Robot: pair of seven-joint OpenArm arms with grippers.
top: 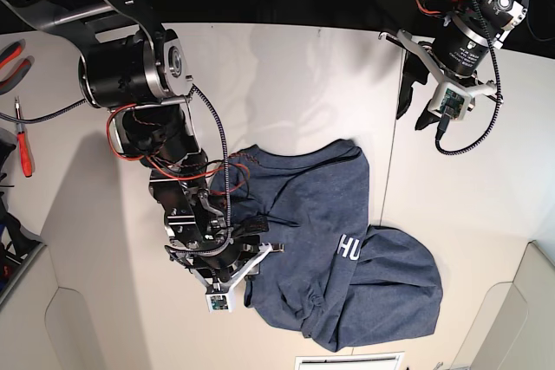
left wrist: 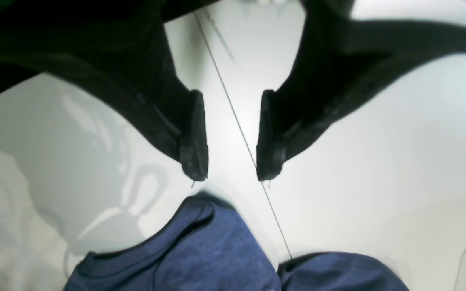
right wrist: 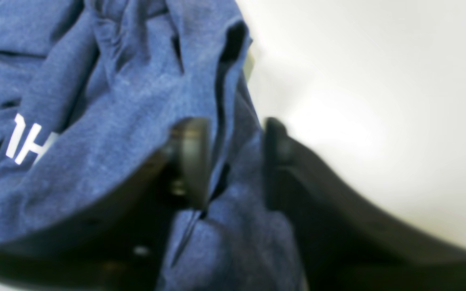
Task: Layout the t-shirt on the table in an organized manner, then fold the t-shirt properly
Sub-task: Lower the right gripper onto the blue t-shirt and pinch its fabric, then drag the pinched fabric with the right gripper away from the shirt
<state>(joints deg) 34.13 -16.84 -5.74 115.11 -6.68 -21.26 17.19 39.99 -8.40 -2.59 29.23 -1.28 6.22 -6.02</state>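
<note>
- The t-shirt (top: pixel 347 249) is dark blue with white letters. It lies in a crumpled heap on the white table (top: pixel 286 84), low in the base view, toward 5 o'clock from the middle.
- Part of the shirt is folded over, so only a few white letters (top: pixel 349 249) show.
- The right gripper (right wrist: pixel 235 161) is down at the shirt's edge, at about 9 o'clock from the heap in the base view.
- In the right wrist view, a bunched fold of blue cloth sits between its two black fingers (right wrist: pixel 192 157). The fingers are partly closed around the fold. That view is blurry, so I cannot tell if they are pinching it tight.
- The left gripper (left wrist: pixel 231 137) is up over bare table, well apart from the shirt, at about 1 o'clock from the heap in the base view.
- Its fingers (left wrist: pixel 194 137) are partly apart and hold nothing. A thin dark line (left wrist: pixel 233 109) in the table runs between them.
</note>
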